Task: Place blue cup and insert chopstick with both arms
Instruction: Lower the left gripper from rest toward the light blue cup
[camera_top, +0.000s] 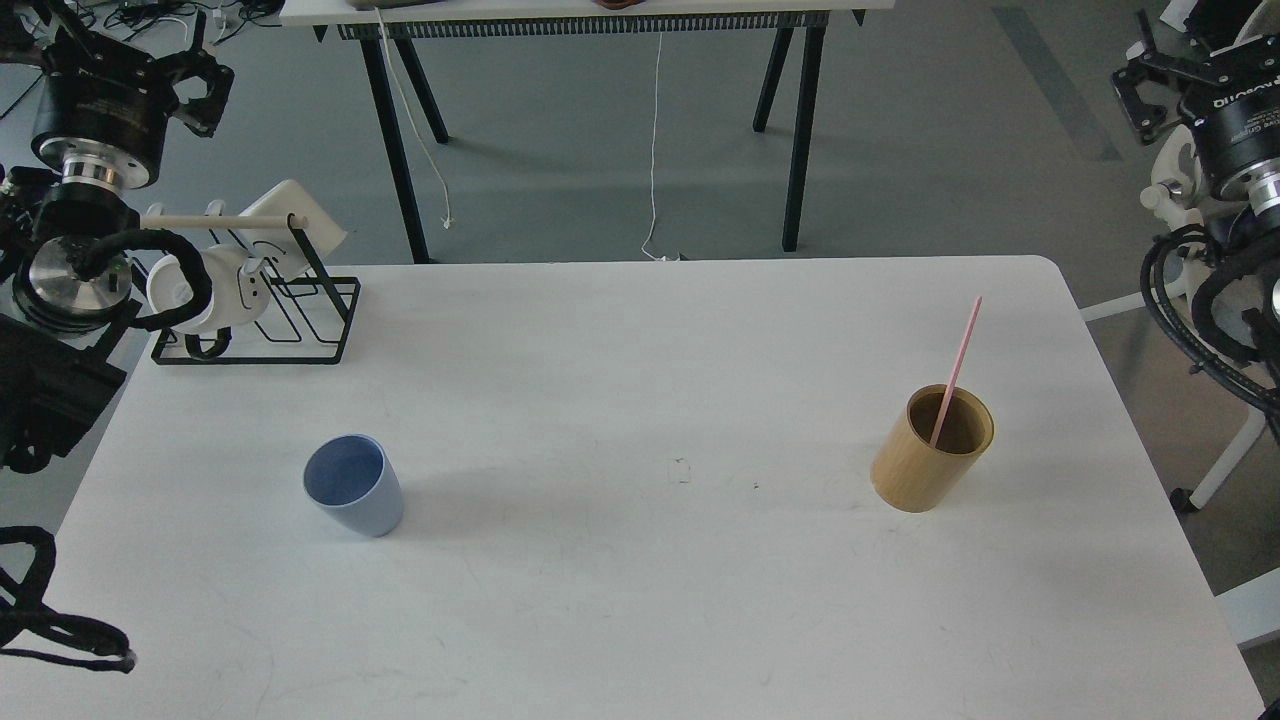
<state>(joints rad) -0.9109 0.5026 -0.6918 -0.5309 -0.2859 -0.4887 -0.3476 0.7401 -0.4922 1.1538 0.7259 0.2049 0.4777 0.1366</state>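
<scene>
The blue cup (352, 486) stands upright on the white table (640, 600) at the left front, empty. The pink chopstick (958, 362) leans inside a tan bamboo-coloured cylinder (932, 450) on the right side of the table. My left gripper (115, 55) is raised at the far upper left, well behind and above the cup, with its fingers spread and nothing between them. My right gripper (1190, 55) is raised at the far upper right, off the table's edge and away from the chopstick. Its fingers are spread and it is partly cut off by the view's edge.
A black wire rack (290, 320) with a pale wooden rod (215, 222) and white mugs (215, 295) stands at the table's back left corner. Another table's legs (795, 130) and a hanging cable (655, 150) are behind. Arm cables (60, 630) lie at the front left.
</scene>
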